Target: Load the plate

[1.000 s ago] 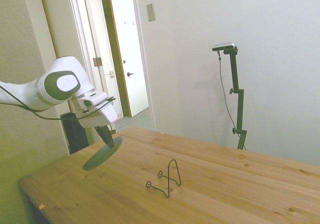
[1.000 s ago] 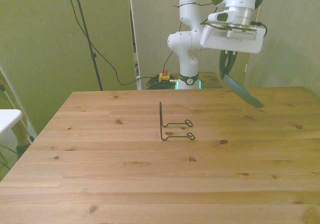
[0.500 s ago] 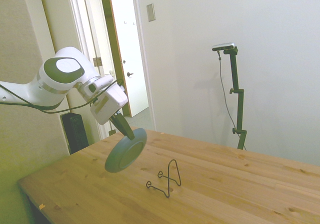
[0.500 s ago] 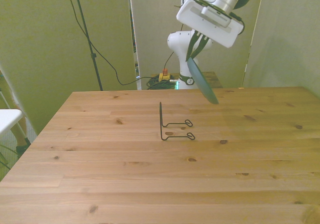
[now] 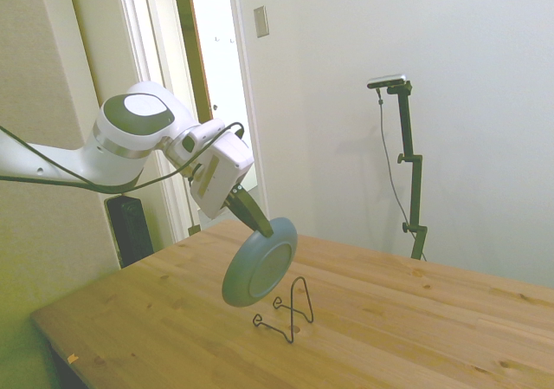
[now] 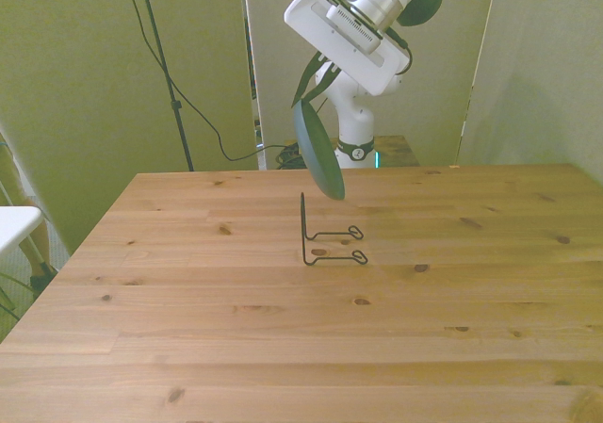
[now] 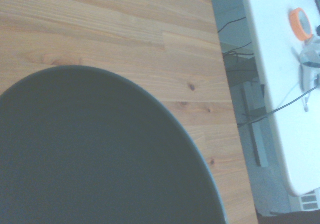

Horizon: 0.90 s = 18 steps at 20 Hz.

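Now the gripper [image 5: 248, 217] is pinching the plate [image 5: 259, 262] by its upper rim, so it is hanging tilted on edge in the air, just above and beside the wire stand [image 6: 320, 235] (not touching it), which is standing on the table [image 6: 283, 348] below.

Pine worktop [image 5: 415, 320], plain white walls. Open white door [image 5: 221, 94] behind worktop's far corner, grey wall plate [image 5: 260, 22] beside it. Yellowish panels [image 6: 85, 74] behind worktop, possibly screens.

Grey-green plate [image 5: 259, 273], black wire stand [image 5: 286, 314], wooden table [image 6: 283, 348].
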Available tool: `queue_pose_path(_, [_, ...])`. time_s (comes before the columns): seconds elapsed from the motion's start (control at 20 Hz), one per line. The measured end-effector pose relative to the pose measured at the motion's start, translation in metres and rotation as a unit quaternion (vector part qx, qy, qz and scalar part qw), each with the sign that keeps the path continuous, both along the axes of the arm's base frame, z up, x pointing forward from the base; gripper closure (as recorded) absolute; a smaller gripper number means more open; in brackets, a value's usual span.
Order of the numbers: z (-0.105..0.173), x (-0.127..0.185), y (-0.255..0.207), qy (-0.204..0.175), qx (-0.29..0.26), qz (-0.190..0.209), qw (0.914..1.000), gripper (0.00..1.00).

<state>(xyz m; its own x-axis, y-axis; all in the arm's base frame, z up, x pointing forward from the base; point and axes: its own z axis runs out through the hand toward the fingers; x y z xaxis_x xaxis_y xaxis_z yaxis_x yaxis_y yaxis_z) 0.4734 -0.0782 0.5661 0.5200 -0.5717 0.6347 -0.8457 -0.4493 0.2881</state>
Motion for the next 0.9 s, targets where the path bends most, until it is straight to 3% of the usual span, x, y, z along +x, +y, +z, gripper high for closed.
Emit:
queue_pose_path(0.4, [-0.012,0.045,0.029,0.031,-0.058,0.002,0.9978,1.00])
queue_pose_path(0.9, [-0.042,0.066,0.035,0.055,-0.094,-0.001,0.9940,1.00])
